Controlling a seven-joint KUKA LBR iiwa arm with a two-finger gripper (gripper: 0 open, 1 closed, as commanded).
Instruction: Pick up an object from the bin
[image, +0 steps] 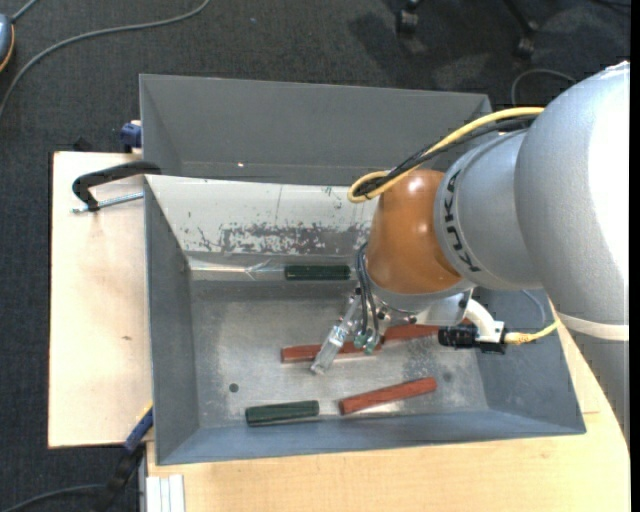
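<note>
Gripper (346, 347) stood low at the centre of the bin (168, 330), directly over the middle of a long red-brown bar (298, 352), whether apart or clamped could not be told.

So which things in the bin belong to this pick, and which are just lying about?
In the job:
pincer
long red-brown bar mid-bin, beneath the pincer

Lying about:
back green bar by the far wall
front green bar
front red-brown bar
</note>
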